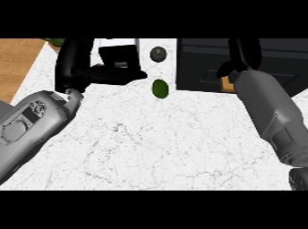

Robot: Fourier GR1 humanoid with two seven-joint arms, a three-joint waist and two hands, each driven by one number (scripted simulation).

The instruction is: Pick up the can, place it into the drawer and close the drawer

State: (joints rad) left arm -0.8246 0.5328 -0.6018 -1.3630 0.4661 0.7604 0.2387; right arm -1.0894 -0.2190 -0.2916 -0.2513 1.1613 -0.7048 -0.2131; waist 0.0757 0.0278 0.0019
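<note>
Head view, one frame.

Left hand (pixel 84 67): fingers (pixel 120 75) stretched out straight, not curled on anything I can see. A black block (pixel 120 48) lies just beyond them. It has no part in this step.

Right hand (pixel 244 53): over the dark drawer (pixel 203 62), with the forearm running back to me across the bench (pixel 156 143). The hand is black against a black body, so I cannot tell if it is closed on anything.

Can: only a small orange patch (pixel 227 83) shows, just beside my right wrist at the drawer's near edge. I take this to be the can (pixel 227 83), mostly hidden by the arm. I cannot tell if it is inside the drawer or touching its front.

Two green ovals between the hands: nearer one (pixel 160 88) on the bench, farther one (pixel 158 53) beyond the left fingers. Not task items; keep off them.

Judged step: getting the can into the drawer.

Notes for doing it well:
- Confirm the can sits fully past the drawer's edge before letting go.
- Lift the right hand straight up and out so the wrist does not knock the can.
- Then push the drawer front squarely, with nothing overhanging.
- Risk: the can catching on the edge as the drawer closes.
</note>
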